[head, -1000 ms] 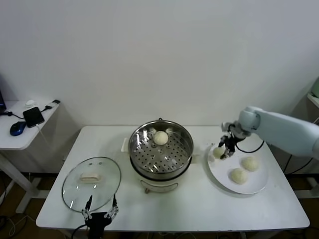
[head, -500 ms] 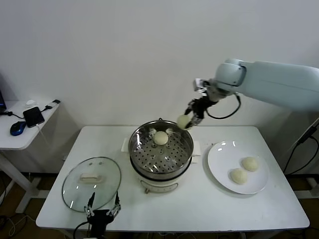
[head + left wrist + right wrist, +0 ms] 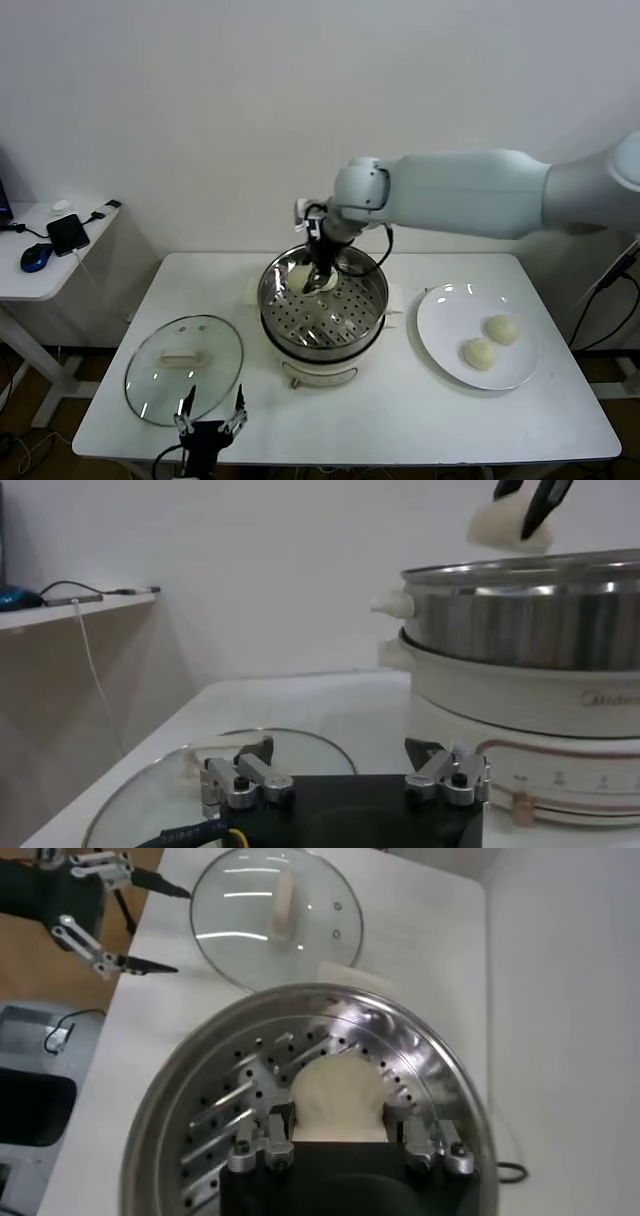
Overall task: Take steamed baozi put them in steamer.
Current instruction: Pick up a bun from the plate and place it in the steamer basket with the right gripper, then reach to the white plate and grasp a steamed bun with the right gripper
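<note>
My right gripper (image 3: 312,280) is shut on a pale steamed baozi (image 3: 299,276), low over the back left of the steamer (image 3: 375,300). In the right wrist view the baozi (image 3: 338,1093) sits between the fingers of the right gripper (image 3: 338,1110), still above the rim of the steamer (image 3: 200,1058). Two more baozi (image 3: 502,329) (image 3: 479,353) lie on the white plate (image 3: 440,340) to the right. My left gripper (image 3: 210,420) stands open at the table's front edge, by the glass lid. From the left wrist view the held baozi (image 3: 497,525) shows above the steamer (image 3: 520,620).
The round glass lid (image 3: 183,370) with its cream handle lies flat at the front left, also seen as the lid (image 3: 270,918) beside the pot. A side table (image 3: 60,270) with a phone and a mouse stands off to the left.
My right arm lifted a baozi from the plate, swung it left over the pot and brought it above the back left of the basket. The left arm stayed put.
</note>
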